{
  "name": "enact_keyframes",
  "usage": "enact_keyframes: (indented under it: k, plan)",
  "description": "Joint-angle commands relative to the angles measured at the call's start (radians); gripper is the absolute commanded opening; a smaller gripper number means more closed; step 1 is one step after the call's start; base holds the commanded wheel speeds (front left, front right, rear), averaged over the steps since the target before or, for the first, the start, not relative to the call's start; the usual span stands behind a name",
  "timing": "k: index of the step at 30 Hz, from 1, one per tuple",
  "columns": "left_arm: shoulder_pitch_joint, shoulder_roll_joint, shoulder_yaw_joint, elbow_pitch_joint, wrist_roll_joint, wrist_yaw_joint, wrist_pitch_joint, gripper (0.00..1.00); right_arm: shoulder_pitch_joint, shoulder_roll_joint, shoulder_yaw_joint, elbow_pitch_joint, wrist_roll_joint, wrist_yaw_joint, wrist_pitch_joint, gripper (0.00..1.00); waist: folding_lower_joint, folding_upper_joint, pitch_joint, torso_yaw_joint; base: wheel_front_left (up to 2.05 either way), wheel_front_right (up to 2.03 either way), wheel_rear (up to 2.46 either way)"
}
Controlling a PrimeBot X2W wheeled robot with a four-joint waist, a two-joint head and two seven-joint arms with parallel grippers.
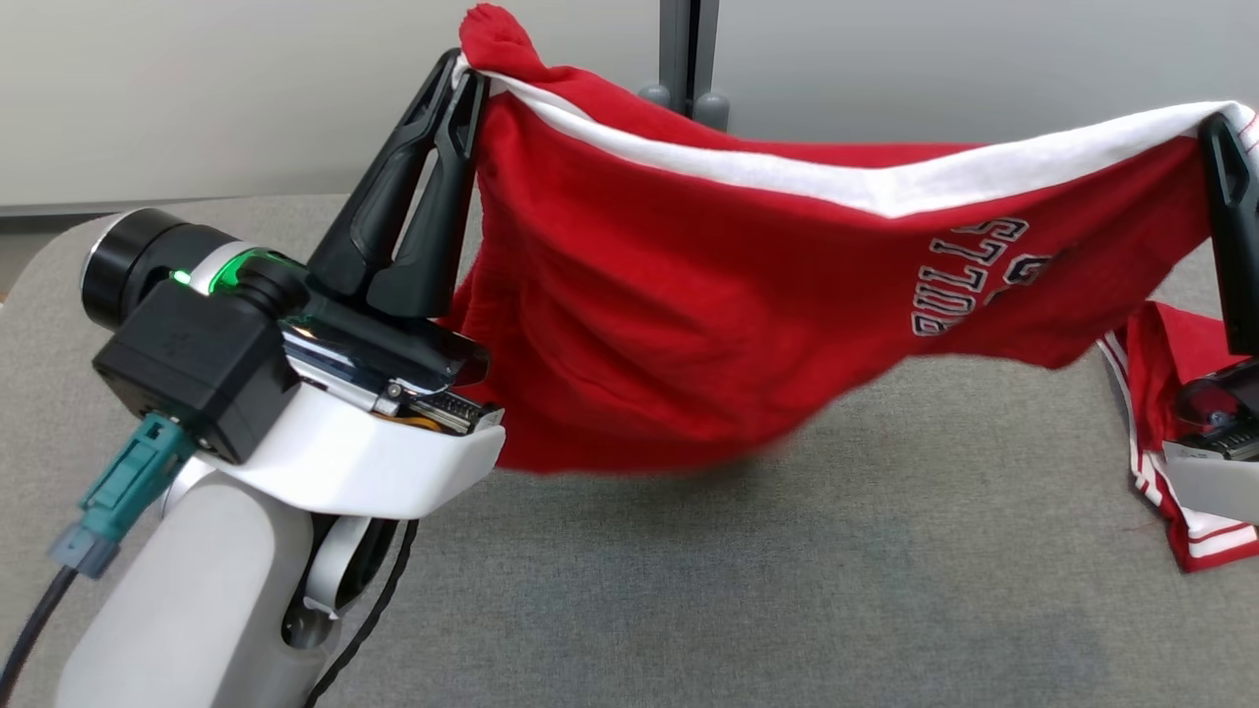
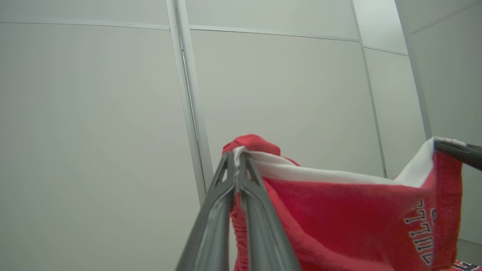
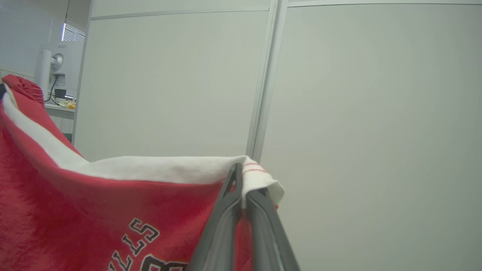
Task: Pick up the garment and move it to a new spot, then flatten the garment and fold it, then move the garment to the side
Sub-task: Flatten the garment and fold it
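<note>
The garment (image 1: 689, 295) is a pair of red shorts with a white band and "BULLS" lettering, hanging stretched above the grey table (image 1: 787, 590). My left gripper (image 1: 470, 84) is shut on its upper left corner, and in the left wrist view the fingertips (image 2: 238, 158) pinch the white band of the garment (image 2: 339, 218). My right gripper (image 1: 1220, 128) is shut on the upper right corner, seen in the right wrist view (image 3: 241, 177) clamping the white edge of the garment (image 3: 94, 210). The lower hem hangs just above the table.
Another red piece with white stripes (image 1: 1170, 472) lies on the table at the right edge, below my right wrist. A grey post (image 1: 689, 59) and pale wall panels stand behind the table. A monitor on a desk (image 3: 52, 71) shows far off.
</note>
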Motion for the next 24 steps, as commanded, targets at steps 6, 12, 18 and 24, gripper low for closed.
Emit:
enact_keyframes:
  k: [6, 12, 18, 24]
  plan:
    - [-0.036, -0.005, 0.028, 0.008, -0.041, 0.002, 0.011, 0.00, -0.030, 0.015, -0.026, 0.008, 0.029, 0.000, 0.016, 0.00, 0.0000, -0.0001, 0.077, 0.003, 0.00, 0.00, 0.00]
    - [-0.155, -0.046, 0.044, 0.147, -0.089, -0.046, -0.027, 0.00, -0.134, 0.012, -0.023, 0.062, 0.054, 0.000, 0.007, 0.00, 0.0000, -0.0001, 0.159, 0.008, 0.00, 0.00, 0.00]
    - [-0.419, -0.120, 0.058, 0.430, -0.110, -0.112, -0.106, 0.00, -0.422, -0.022, 0.023, 0.243, 0.090, 0.000, -0.026, 0.00, 0.0000, -0.0001, 0.238, 0.011, 0.00, 0.00, 0.00]
    - [-0.650, -0.188, 0.081, 0.731, -0.113, -0.163, -0.206, 0.00, -0.725, 0.003, 0.143, 0.474, 0.118, 0.000, -0.105, 0.00, 0.0000, -0.0001, 0.264, 0.000, 0.00, 0.00, 0.00]
